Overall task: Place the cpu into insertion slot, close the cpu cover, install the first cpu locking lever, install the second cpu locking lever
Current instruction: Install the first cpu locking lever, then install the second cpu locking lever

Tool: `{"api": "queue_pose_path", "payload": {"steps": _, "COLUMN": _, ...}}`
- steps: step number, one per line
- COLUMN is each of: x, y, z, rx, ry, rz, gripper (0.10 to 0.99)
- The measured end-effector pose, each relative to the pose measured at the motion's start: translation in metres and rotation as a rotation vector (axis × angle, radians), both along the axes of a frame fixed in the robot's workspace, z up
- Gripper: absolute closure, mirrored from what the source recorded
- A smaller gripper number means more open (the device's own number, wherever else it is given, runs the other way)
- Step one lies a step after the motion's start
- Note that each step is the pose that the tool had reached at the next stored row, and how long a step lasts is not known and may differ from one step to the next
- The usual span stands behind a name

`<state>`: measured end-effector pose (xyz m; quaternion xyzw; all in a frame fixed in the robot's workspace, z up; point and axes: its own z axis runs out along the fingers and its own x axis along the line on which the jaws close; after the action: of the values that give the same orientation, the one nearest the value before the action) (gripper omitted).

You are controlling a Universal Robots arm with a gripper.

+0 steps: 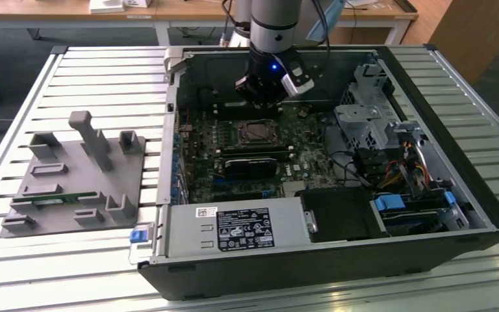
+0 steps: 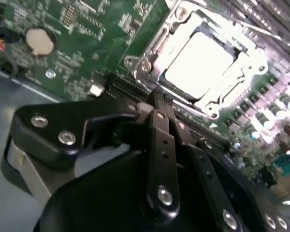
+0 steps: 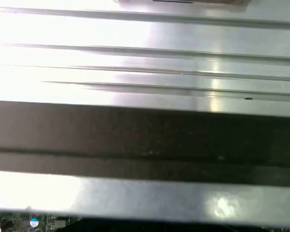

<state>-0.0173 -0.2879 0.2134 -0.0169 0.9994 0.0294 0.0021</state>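
Note:
The cpu [image 2: 200,60] shows its bright silver top inside the insertion slot [image 1: 256,132] on the green motherboard. The cpu cover [image 2: 147,60], a silvery metal frame, lies flat around the chip. In the second wrist view my gripper [image 2: 159,100] hangs close above the board, just off one edge of the socket, its black fingers [image 2: 160,140] pressed together with nothing between them. In the exterior view the gripper [image 1: 262,103] is a little beyond the socket, toward the back of the open computer case. I cannot make out how the locking levers stand.
A grey holder fixture [image 1: 76,175] with a green memory stick [image 1: 54,200] stands on the slatted table at the exterior view's left. Inside the case are a black card [image 1: 249,166], the power supply [image 1: 232,231], a drive cage [image 1: 366,117] and cables [image 1: 388,169]. A coin battery [image 2: 38,41] sits on the board.

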Motion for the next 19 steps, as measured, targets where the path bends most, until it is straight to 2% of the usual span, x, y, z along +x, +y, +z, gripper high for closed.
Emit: {"api": "queue_pose_path", "payload": {"steps": 19, "x": 0.0, "y": -0.006, "z": 0.0009, "rx": 0.0, "ry": 0.0001, "rz": 0.0, "gripper": 0.98}}
